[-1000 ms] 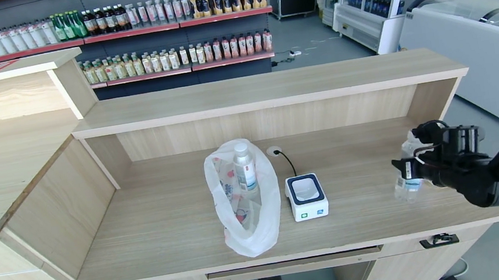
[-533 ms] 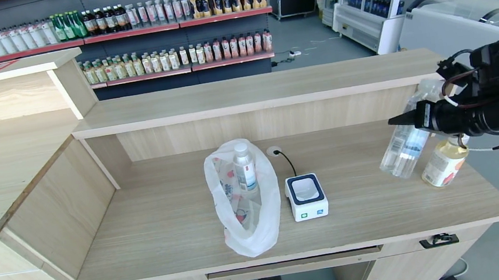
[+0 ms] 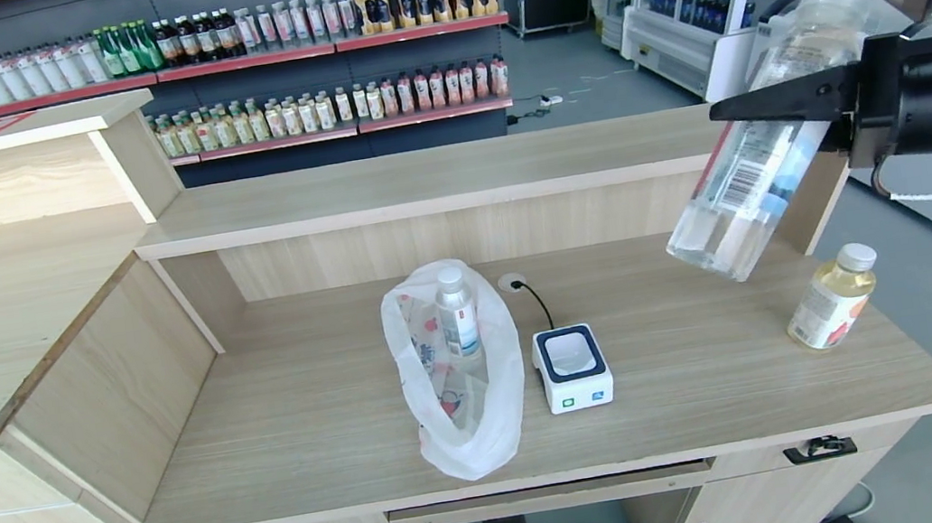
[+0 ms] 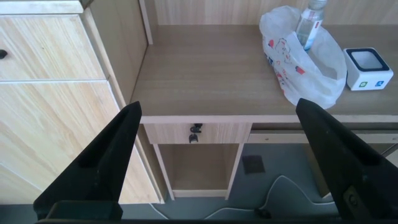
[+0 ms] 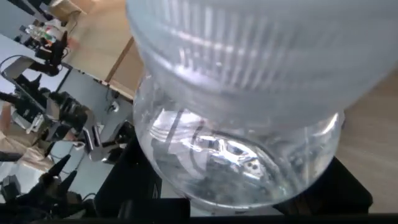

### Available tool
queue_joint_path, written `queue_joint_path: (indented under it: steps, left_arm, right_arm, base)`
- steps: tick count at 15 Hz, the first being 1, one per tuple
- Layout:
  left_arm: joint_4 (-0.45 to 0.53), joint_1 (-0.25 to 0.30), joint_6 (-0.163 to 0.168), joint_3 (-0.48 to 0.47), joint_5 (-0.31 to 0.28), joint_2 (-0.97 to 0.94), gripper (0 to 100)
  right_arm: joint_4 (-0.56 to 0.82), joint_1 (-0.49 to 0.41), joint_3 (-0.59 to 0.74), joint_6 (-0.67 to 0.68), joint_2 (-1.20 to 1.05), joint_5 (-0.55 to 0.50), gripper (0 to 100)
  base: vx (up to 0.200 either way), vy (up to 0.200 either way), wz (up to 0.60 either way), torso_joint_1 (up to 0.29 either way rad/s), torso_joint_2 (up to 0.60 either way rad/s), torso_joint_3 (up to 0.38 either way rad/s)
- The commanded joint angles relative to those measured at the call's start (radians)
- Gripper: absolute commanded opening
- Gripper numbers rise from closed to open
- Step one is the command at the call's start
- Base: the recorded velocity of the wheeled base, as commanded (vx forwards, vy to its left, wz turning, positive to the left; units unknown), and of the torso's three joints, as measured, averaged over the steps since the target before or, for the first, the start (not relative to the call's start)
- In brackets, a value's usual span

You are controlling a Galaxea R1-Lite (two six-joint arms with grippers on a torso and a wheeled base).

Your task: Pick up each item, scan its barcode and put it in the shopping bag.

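Clear bottle [image 3: 746, 187]; white bag [image 3: 500, 407], perhaps red-printed.

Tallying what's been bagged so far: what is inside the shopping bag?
One white-capped bottle stands upright inside the shopping bag. Its base, and anything lying lower in the bag, is covered by the crumpled plastic.

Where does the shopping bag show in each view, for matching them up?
Head view: shopping bag on the counter, just left of the scanner.
Left wrist view: shopping bag on the counter, beside the scanner.
Right wrist view: not in it.
Shared landmark: the scanner.
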Motion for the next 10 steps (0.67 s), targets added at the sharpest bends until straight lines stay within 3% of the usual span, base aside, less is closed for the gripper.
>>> queue_joint_path:
  steps: [1,10]
  left_arm:
    - [0.0,0.0,0.0,0.0,0.0,0.0,100]
    - [0.0,0.0,0.0,0.0,0.0,0.0,100]
  right_arm:
    - [-0.001,0.033,0.008,0.009,-0.073,0.036,0]
    - [-0.001,0.132,0.106,0.006,-0.161,0.068,0]
  base:
    - [0.0,0.0,0.0,0.0,0.0,0.0]
    - [0.0,0.0,0.0,0.0,0.0,0.0]
